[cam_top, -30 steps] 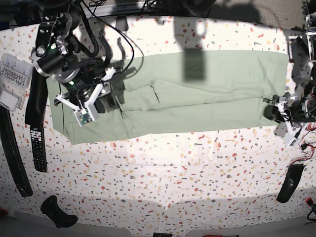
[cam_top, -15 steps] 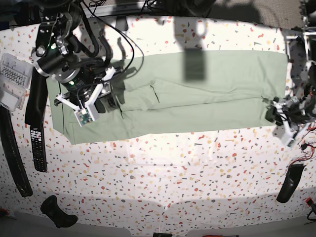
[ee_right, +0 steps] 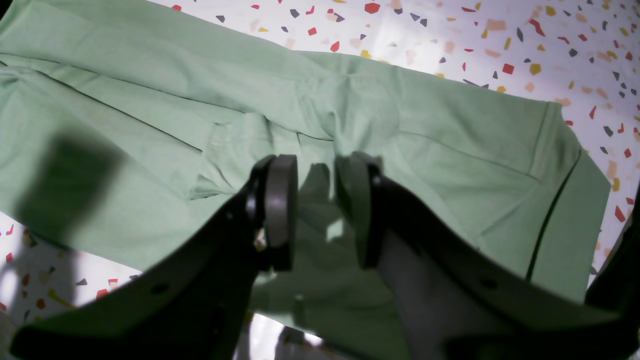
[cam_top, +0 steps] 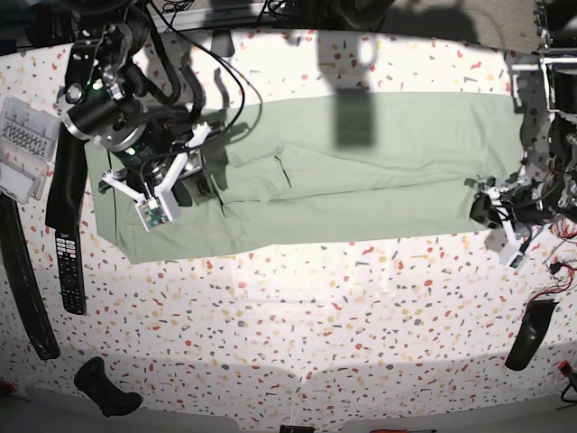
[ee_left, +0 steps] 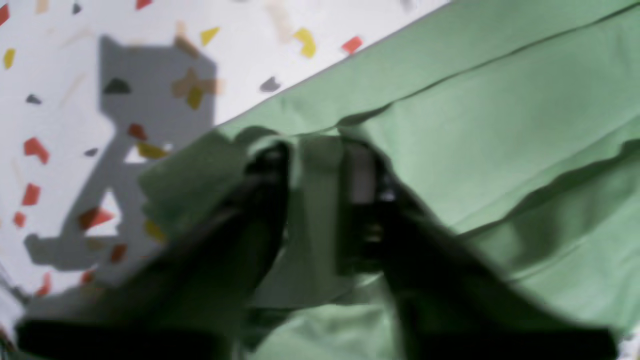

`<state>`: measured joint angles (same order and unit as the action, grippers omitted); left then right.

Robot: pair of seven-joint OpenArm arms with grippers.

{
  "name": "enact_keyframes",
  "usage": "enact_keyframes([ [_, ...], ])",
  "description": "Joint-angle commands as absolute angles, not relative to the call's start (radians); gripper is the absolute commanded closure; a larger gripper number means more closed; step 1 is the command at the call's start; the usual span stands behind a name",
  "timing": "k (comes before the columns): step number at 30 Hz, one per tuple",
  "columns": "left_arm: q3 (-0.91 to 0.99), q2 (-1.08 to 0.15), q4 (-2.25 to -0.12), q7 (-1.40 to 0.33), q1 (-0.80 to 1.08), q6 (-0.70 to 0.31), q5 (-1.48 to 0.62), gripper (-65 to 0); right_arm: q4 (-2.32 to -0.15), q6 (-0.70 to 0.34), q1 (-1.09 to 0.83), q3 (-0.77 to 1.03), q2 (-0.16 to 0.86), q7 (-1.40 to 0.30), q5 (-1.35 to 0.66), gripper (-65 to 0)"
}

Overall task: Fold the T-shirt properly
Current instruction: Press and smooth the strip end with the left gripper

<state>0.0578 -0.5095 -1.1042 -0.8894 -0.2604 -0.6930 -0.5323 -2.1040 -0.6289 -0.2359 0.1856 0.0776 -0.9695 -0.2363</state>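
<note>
The T-shirt (cam_top: 325, 171) lies across the far half of the speckled counter (cam_top: 297, 316) as a long band, its sides seemingly already folded in; the crosswise folds remain. At its hem end the left pincer (ee_left: 315, 200) appears to be closing on a raised corner of cloth, though the view is blurred. The right pincer (ee_right: 315, 210) stands parted above the collar end, grasping nothing.

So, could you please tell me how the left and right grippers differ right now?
The left gripper has its fingers still apart, closing on a T-shirt fold at the edge; the right gripper stands with a clear gap over the cloth, gripping nothing. Both have dark fingers, at opposite ends of the shirt.
</note>
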Motion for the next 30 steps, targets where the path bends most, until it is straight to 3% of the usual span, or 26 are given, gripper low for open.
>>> enact_keyframes([
  [1,0.063,-0.542,-1.125,-0.885,-0.285,-0.698,-0.574,-0.1,-2.126,-0.636,-0.228,0.188,0.08,-0.948,-0.247,-18.0],
  [20,0.063,-0.749,-1.263,-1.334,-0.202,-0.698,-1.318,0.0,-2.126,-0.636,-0.227,0.188,0.08,-0.945,-0.247,-18.0],
  [26,0.063,-0.792,-1.472,-1.339,-0.014,-0.698,-1.323,0.0,-2.126,-0.636,-0.227,0.188,0.08,-0.933,-0.247,-18.0],
  [30,0.063,-0.829,-1.631,-1.242,0.097,-0.698,-1.117,0.0,-2.126,-0.636,-0.227,0.188,0.08,-0.928,-0.247,-18.0],
])
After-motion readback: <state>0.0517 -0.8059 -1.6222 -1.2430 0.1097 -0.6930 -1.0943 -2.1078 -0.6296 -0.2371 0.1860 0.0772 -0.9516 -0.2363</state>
